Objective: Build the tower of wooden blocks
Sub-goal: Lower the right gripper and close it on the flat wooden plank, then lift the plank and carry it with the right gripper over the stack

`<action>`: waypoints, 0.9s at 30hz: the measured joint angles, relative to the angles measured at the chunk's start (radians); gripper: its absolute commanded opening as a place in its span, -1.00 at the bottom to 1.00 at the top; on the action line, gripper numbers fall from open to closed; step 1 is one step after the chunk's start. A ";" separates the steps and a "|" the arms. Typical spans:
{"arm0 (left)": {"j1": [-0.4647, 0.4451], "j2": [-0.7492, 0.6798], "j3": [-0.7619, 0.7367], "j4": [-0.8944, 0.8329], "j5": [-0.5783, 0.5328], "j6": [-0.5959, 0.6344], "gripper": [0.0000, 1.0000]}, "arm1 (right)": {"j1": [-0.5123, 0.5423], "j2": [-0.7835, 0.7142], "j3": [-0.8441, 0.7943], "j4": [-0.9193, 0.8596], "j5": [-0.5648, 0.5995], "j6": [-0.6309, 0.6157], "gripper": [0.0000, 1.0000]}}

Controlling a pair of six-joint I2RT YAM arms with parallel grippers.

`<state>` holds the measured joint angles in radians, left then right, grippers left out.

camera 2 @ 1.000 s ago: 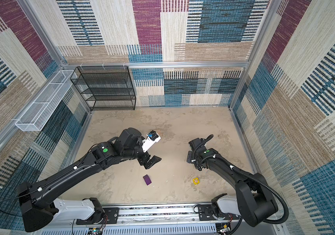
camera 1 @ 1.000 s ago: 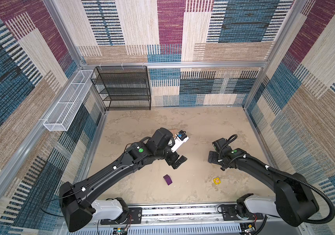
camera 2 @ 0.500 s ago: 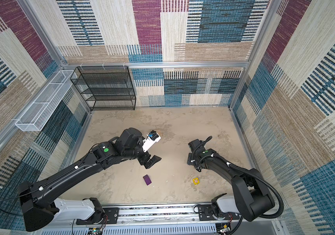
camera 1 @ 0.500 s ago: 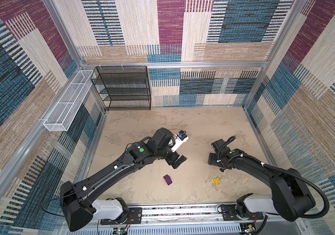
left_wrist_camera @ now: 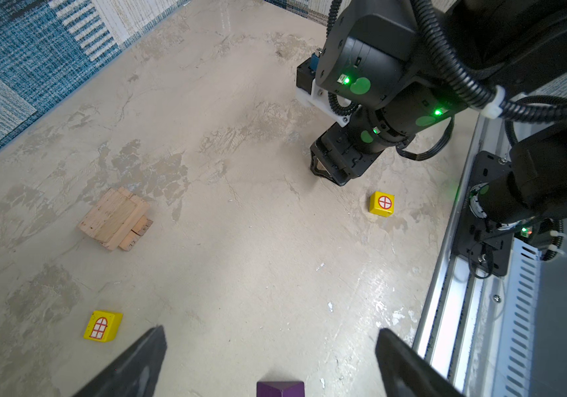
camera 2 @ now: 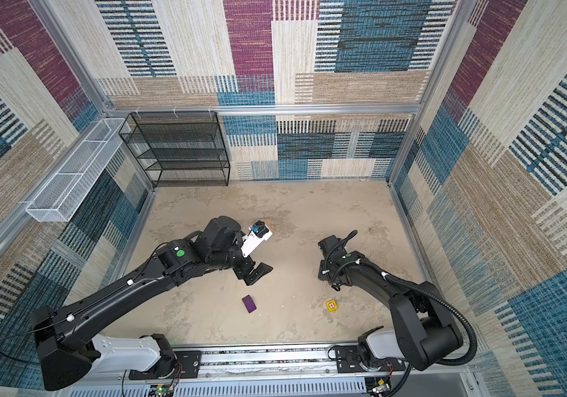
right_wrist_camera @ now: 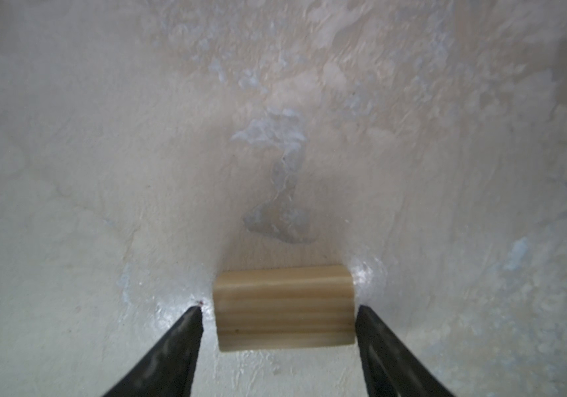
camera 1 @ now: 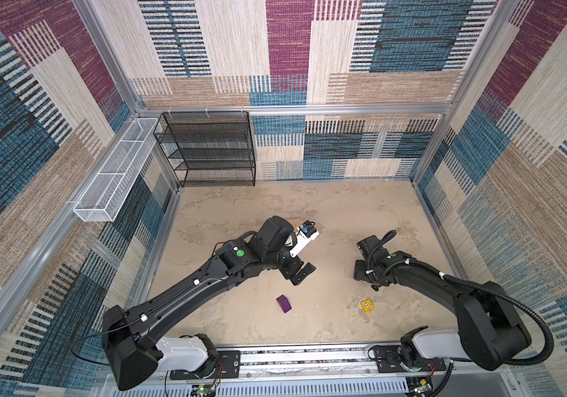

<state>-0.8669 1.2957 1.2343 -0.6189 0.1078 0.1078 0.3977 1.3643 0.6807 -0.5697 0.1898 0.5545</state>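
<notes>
**Top views.** In both top views the left gripper [camera 1: 304, 272] hangs over the middle of the surface [camera 1: 344, 206], jaws spread wide and empty. The purple block [camera 1: 283, 303] lies just in front of it, toward the front edge. The circle cube [camera 1: 367, 305] sits to its right, as near that edge. The right gripper [camera 1: 364, 271] points straight down, right of middle, and its own body hides its fingers. Of the stack [camera 1: 294, 220] only a tan sliver shows, behind the left wrist.

**Left wrist view.** The stack [left_wrist_camera: 115, 221] is tan bricks in two crossed layers, flat on the surface and well apart from both cubes. The window cube [left_wrist_camera: 103, 326] stands alone. The purple block lies on the surface, well below the open left fingers [left_wrist_camera: 137, 361].

**Right wrist view.** This view is blurred. A brick [right_wrist_camera: 283, 306] lies flat between the right fingers [right_wrist_camera: 378, 337]. It is not clenched — bare surface shows at one tip. The other tip meets the brick's end — contact cannot be told.
</notes>
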 measured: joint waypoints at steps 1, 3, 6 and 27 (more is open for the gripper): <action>0.000 0.000 0.000 0.000 0.000 0.000 1.00 | 0.000 0.000 0.000 0.000 0.000 -0.003 0.44; 0.000 0.000 0.000 0.000 0.000 0.000 1.00 | -0.001 0.005 0.000 0.001 0.000 -0.003 0.40; 0.000 0.000 0.000 0.000 0.000 0.000 1.00 | 0.000 0.013 0.000 0.001 -0.006 -0.006 0.37; 0.000 -0.001 -0.001 0.000 -0.012 0.000 1.00 | 0.000 0.020 0.001 0.001 -0.006 -0.010 -0.27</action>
<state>-0.8665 1.2949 1.2331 -0.6189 0.0959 0.1081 0.3973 1.3842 0.6819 -0.5690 0.1841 0.5446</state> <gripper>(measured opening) 0.998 0.620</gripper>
